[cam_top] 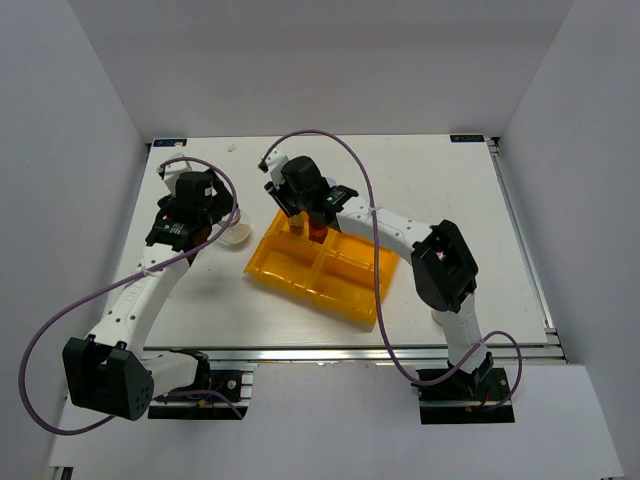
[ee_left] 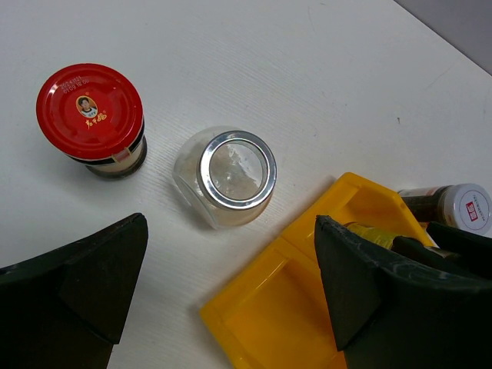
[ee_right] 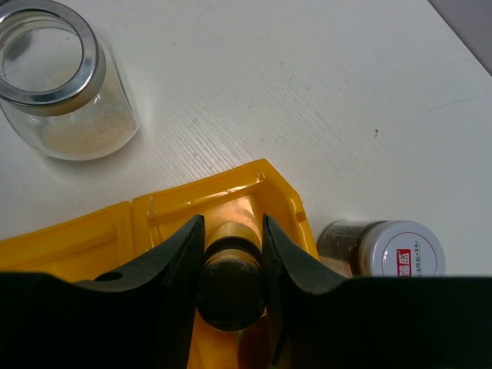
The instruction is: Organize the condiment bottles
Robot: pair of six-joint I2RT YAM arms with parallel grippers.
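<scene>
White desk (cam_top: 450,200) carries a yellow tray (cam_top: 340,285); the tray's near part is cut off in both wrist views. Right hand (ee_right: 233,227) is closed snug on a dark-capped bottle (ee_right: 231,288) standing in a far corner compartment of the tray. Fingers hide part of the bottle's body, but cap & yellowish lower part show. Left hand (ee_left: 231,246) gapes wide, holding nothing, over desk beside tray. Ahead of it, apart from its fingers: red-capped jar (ee_left: 91,111), upright, and glass jar (ee_left: 231,181) w/ silver rim, pale grains inside; can't tell if lidded. Silver-capped bottle (ee_right: 388,250) sits just outside tray corner, lower part blocked by right hand.
</scene>
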